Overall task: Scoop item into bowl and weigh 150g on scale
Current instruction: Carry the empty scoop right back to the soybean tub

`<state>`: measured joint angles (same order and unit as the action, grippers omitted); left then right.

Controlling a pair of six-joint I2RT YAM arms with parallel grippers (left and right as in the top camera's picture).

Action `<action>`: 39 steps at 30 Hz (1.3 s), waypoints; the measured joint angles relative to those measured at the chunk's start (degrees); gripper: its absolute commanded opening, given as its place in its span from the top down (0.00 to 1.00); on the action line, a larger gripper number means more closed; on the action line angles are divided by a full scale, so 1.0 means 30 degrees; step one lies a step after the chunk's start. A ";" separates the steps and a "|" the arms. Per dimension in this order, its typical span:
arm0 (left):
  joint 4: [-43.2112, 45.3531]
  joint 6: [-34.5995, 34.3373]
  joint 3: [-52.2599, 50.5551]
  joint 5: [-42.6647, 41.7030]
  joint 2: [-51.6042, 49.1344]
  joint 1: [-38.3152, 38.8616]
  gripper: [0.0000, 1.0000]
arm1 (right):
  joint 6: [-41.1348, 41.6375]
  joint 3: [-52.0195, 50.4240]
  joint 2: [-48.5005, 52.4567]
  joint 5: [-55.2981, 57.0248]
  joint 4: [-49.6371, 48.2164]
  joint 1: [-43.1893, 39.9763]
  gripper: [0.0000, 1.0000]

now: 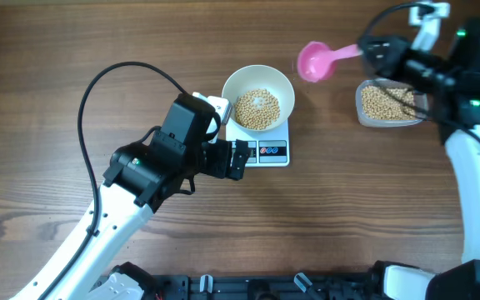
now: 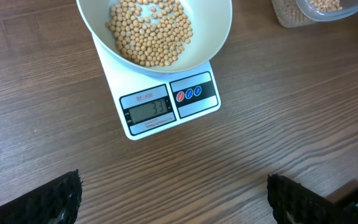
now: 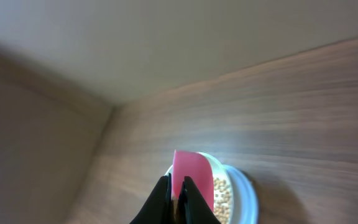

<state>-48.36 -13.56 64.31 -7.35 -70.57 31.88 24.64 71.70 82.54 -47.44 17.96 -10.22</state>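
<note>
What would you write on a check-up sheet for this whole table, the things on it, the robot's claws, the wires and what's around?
Surface: brown wooden table, bare apart from the job's things.
Job's things: white bowl sits on the scale and has beans in it; clear tub with more beans stands apart on the table; pink scoop is held between bowl and tub.
Clutter: nothing seen.
Grippers: left gripper open and empty, facing the scale's front; right gripper shut on the scoop's handle.
Cables: black cable loops over the table, not touching the bowl.
Surroundings: plain beige wall beyond the table edge.
</note>
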 measured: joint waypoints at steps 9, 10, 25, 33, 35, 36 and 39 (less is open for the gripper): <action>0.0000 0.0000 0.0000 0.0000 0.0000 0.0000 0.00 | -0.3789 0.0000 0.0000 0.0007 0.2732 -0.4430 0.96; -0.0007 0.0000 0.0000 0.0000 0.0000 0.0000 0.00 | -0.4918 0.0000 0.0000 0.0729 0.3104 -0.4524 0.96; -0.0007 0.0000 0.0000 0.0000 0.0000 0.0000 0.00 | -1.0236 0.0000 0.0131 0.6339 0.2856 -0.4524 0.96; -0.0007 0.0000 0.0000 0.0000 0.0000 0.0000 0.00 | -1.1293 0.0000 0.2113 0.8007 0.2958 -0.4524 0.96; -0.0007 0.0000 0.0000 0.0000 0.0000 0.0000 0.00 | -1.1424 0.0000 0.2390 0.8233 0.2973 -0.4517 0.96; -0.0007 0.0000 0.0000 0.0000 0.0000 0.0000 0.00 | -1.1562 0.0000 0.2426 0.8320 0.2994 -0.4503 0.96; 0.0000 0.0000 0.0000 0.0000 0.0000 0.0000 0.00 | -1.2123 0.0000 0.2463 0.8582 0.3133 -0.4335 0.96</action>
<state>-48.36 -13.56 64.31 -7.35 -70.57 31.88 -11.73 71.70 89.93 -21.69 27.35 -23.22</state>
